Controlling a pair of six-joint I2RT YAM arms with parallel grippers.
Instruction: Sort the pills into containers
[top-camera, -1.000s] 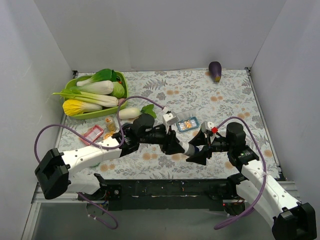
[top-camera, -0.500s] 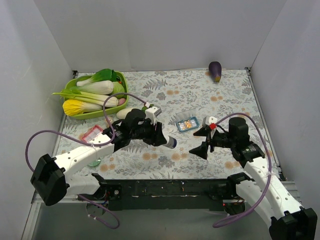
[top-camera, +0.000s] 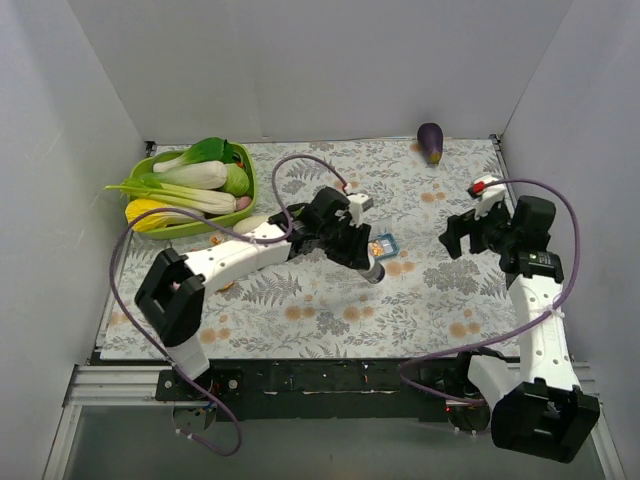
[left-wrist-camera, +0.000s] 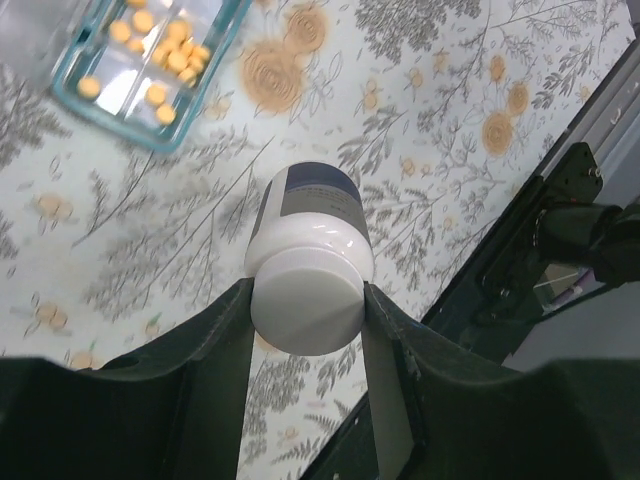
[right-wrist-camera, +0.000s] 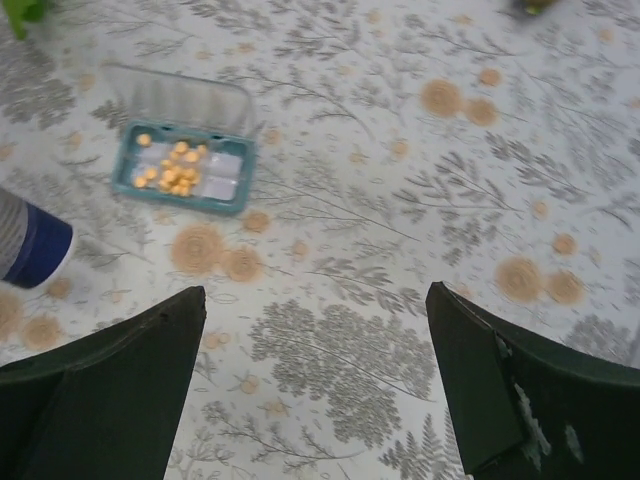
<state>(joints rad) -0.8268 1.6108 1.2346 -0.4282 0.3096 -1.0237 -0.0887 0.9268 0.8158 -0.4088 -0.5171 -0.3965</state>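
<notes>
Pills (left-wrist-camera: 165, 62): small orange-yellow pieces, loose in a blue-rimmed tray (left-wrist-camera: 110, 119), clear lid flipped back. The tray sits upper left in the left wrist view and mid-frame in the top view, on floral cloth (top-camera: 330, 310). Just below the tray, a white-capped bottle (left-wrist-camera: 305, 270) with a dark label is pinched at the cap by the left gripper (left-wrist-camera: 307, 296). Right gripper (right-wrist-camera: 315, 292), at right of the top view: jaws spread wide, nothing between them, well apart from the tray. Green basket (top-camera: 249, 178) of vegetables upper left; eggplant (top-camera: 430, 142) at top edge of cloth
</notes>
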